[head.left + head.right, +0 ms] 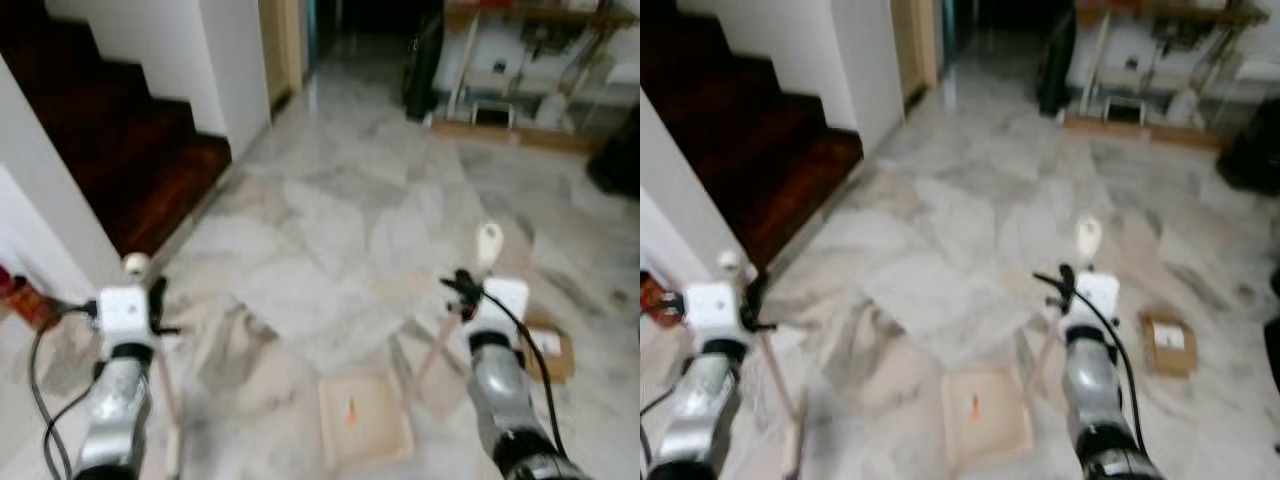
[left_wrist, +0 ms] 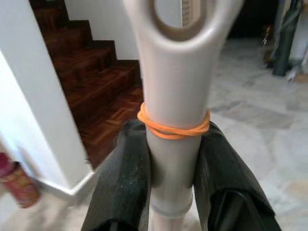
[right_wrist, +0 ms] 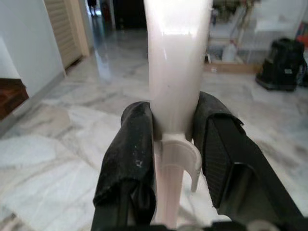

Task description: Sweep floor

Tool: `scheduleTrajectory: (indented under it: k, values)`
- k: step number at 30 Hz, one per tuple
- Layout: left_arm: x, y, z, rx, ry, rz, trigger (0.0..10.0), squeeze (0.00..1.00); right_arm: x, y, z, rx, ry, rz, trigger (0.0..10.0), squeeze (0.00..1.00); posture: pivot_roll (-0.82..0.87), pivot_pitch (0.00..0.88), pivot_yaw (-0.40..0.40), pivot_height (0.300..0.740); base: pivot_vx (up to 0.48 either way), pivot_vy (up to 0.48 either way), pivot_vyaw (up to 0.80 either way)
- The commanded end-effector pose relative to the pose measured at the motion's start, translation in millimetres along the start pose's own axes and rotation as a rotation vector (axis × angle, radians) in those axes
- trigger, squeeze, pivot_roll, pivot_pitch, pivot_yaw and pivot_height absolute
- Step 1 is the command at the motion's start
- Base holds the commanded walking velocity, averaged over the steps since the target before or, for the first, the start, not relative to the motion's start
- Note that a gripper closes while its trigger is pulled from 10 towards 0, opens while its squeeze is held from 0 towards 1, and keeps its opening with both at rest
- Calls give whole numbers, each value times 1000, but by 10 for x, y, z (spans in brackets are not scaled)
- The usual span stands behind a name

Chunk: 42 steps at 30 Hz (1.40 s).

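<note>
Right, my left gripper point(image 2: 173, 178) clamps the broom handle point(image 2: 175, 96) lower left; my right gripper point(image 3: 175, 144) clamps the dustpan handle point(image 3: 175, 72), dustpan point(image 1: 365, 418) bottom centre. Cardboard box point(image 1: 1168, 343) lies right, stairs point(image 1: 120, 150) upper left.

This is the ground-floor hall of a home. A polished grey-veined marble floor point(image 1: 340, 200) spreads across the room. On the left, a dark wooden staircase point(image 1: 120, 150) with parquet treads climbs between white walls point(image 1: 235, 70). A slatted wooden door point(image 3: 65, 29) stands beside a dark doorway at the far end. Along the far right wall, an open shelf unit point(image 1: 530, 60) holds household clutter, with a dark bag point(image 1: 422, 70) leaning next to it and a small cardboard box point(image 1: 1168, 345) lying on the floor.
</note>
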State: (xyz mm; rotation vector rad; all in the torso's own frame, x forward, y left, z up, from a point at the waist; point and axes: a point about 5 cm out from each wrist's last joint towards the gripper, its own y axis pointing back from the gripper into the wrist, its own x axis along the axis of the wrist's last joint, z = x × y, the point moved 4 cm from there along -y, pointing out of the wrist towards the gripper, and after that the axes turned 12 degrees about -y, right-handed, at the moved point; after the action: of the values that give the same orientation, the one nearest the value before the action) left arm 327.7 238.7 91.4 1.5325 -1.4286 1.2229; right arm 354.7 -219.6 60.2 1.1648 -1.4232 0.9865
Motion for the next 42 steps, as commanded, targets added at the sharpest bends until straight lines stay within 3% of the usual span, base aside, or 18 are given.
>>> scheduleTrajectory:
  k: [1,42]
  values:
    - [86,-37,-101,21,-28,35,10000,0,147,-73,-104,33,-1,53,10000,0,61,0,-10,740,420,0,0]
    - [25,-4,-62,3,-11,13,10000,0,86,-51,-109,56,-24,22,10000,0,52,0,-16,740,396,0,67]
